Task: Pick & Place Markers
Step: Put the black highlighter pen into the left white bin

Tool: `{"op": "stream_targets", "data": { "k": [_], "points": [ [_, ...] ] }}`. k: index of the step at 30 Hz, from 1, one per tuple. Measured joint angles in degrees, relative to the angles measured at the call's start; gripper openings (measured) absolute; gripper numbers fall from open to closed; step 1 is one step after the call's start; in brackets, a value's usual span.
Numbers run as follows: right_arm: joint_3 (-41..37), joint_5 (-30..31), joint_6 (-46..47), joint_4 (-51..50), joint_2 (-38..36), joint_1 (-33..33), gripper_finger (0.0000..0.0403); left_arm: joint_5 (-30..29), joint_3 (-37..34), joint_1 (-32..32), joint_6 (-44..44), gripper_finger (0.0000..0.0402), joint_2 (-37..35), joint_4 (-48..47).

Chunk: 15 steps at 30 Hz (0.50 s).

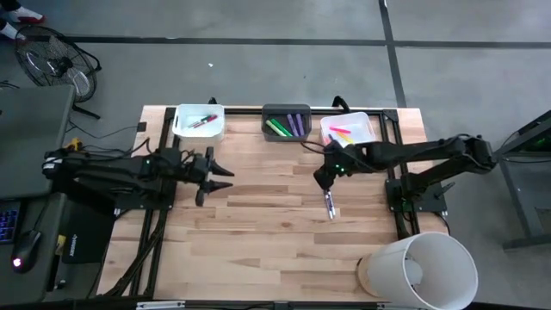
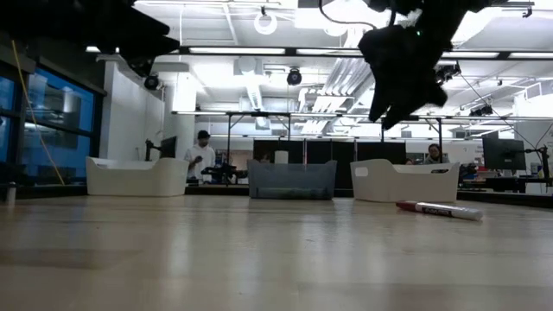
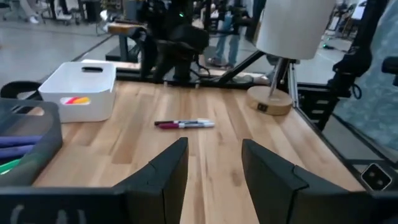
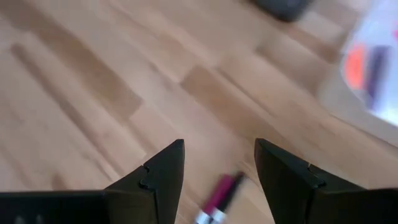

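Dark and spread apart, the fingers of the right claw hold nothing; this claw hangs above the bench, and a pink and white marker lies flat on the wood just on the near side of it. In the right wrist view the same marker shows between the two fingers, lower down on the wood. The left claw is also spread and empty, over the left part of the bench, well apart from this marker. Along the far edge stand three bins: a white bin on the left with some markers, a dark bin in the middle with green and purple markers, and a second white bin on the right with pink markers.
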Motion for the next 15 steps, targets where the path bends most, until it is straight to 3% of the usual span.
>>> {"op": "stream_targets", "data": {
  "k": [4, 8, 15],
  "points": [
    [7.8, 2.1, 4.2, -12.7, 3.5, 0.0, 0.0183, -1.2, -1.0, -2.1, 0.3, 0.0147, 0.0, 2.4],
    [13.3, 0.1, 9.1, -23.5, 9.5, 1.1, 0.0183, -1.6, -1.0, -3.7, 2.7, 0.0147, 0.1, 4.0],
    [14.3, -6.7, 16.1, -27.9, 19.5, 5.2, 0.0183, -1.6, -1.0, -4.8, 6.2, 0.0147, 0.1, 4.9]
  ]
}}
